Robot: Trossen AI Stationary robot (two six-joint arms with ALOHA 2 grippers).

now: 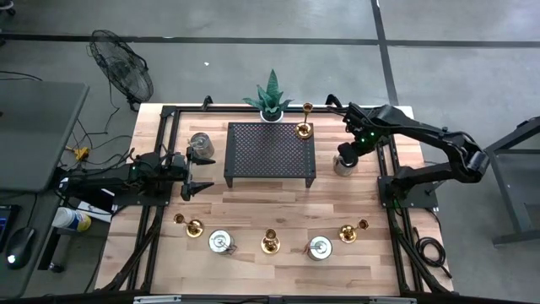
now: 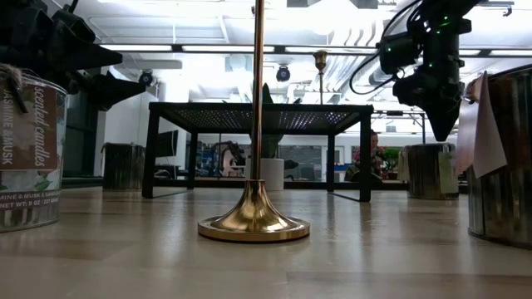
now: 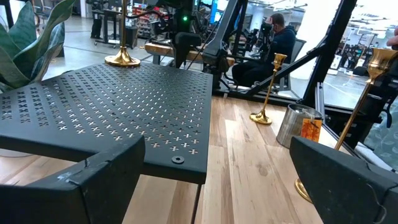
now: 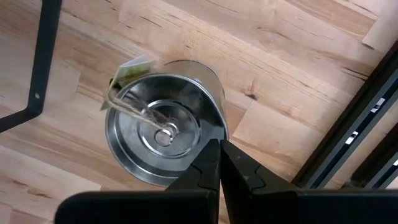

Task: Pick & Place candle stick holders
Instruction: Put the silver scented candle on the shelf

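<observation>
Brass candlestick holders (image 1: 193, 226), slim-stemmed on flared round bases, look light, rigid, slippery and top-heavy; the stem just above the base seems the surest hold. Silvery tin holders (image 1: 220, 242) want a grip across the rim. Most stand along the table's (image 1: 253, 207) front edge, one gold holder (image 1: 304, 130) on the black perforated rack (image 1: 270, 150). The right gripper (image 4: 219, 163), fingers pressed together, hovers over a tin (image 4: 163, 129) beside the rack; the left gripper (image 1: 196, 175) waits wide open, empty.
</observation>
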